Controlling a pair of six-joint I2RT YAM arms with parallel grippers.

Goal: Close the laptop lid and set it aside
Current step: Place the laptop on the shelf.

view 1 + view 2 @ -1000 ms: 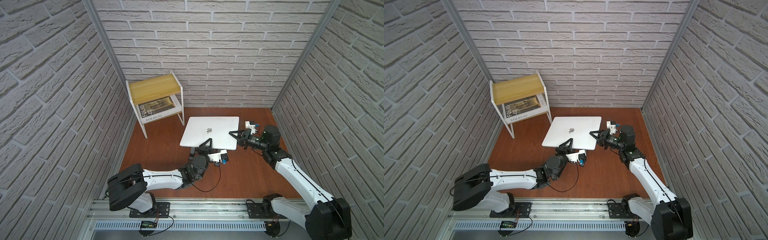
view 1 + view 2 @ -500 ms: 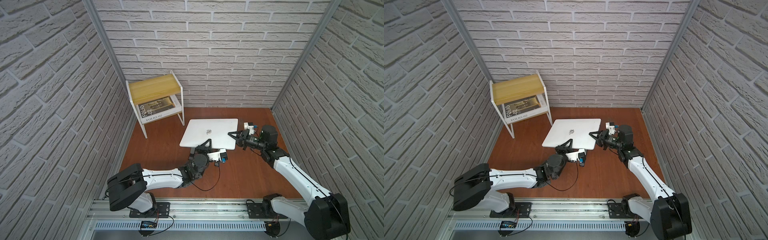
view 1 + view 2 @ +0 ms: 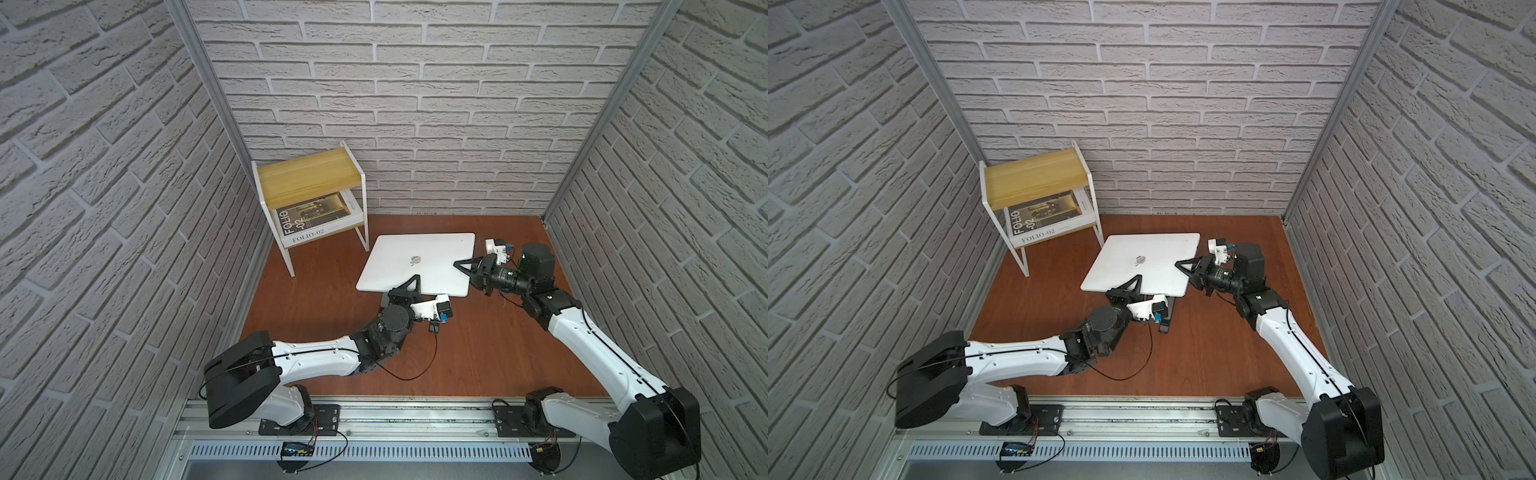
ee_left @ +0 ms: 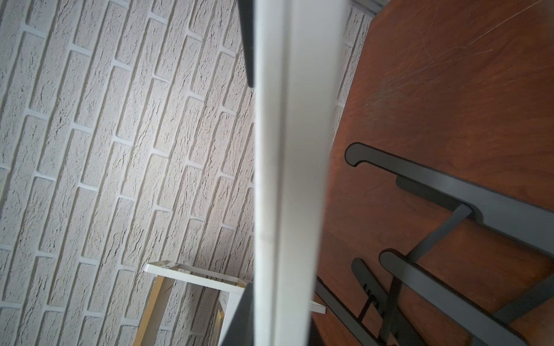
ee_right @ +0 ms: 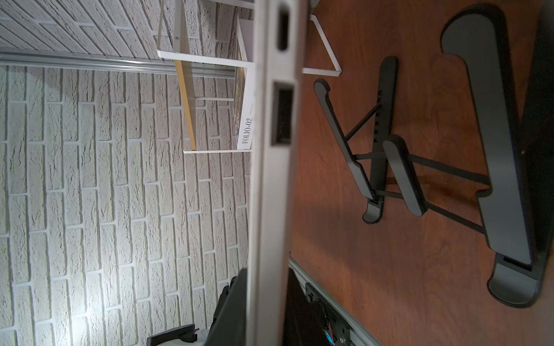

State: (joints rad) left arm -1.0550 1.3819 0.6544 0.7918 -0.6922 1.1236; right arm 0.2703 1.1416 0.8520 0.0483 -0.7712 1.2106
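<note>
The laptop (image 3: 432, 253) (image 3: 1154, 249) is closed and held level above the brown table by both arms. The laptop lid (image 3: 399, 266) faces up, silver-white with the apple logo at its centre. My left gripper (image 3: 413, 286) (image 3: 1133, 284) is shut on the laptop's near edge. My right gripper (image 3: 462, 268) (image 3: 1183, 269) is shut on its right edge. The laptop's pale edge (image 4: 290, 179) runs between the jaws of the left gripper (image 4: 278, 323) in the left wrist view. In the right wrist view the laptop's edge with ports (image 5: 272, 194) runs between the jaws of the right gripper (image 5: 265, 308).
A dark folding stand (image 5: 389, 167) (image 4: 449, 197) lies on the table (image 3: 478, 353) under the laptop. At the back left stands a white side table with a yellow top (image 3: 307, 178), a FOLIO-02 book (image 3: 316, 228) on its lower shelf. Brick walls close three sides.
The laptop and both grippers have barely moved. My left gripper has closed further on the laptop; the right grip looks unchanged.
</note>
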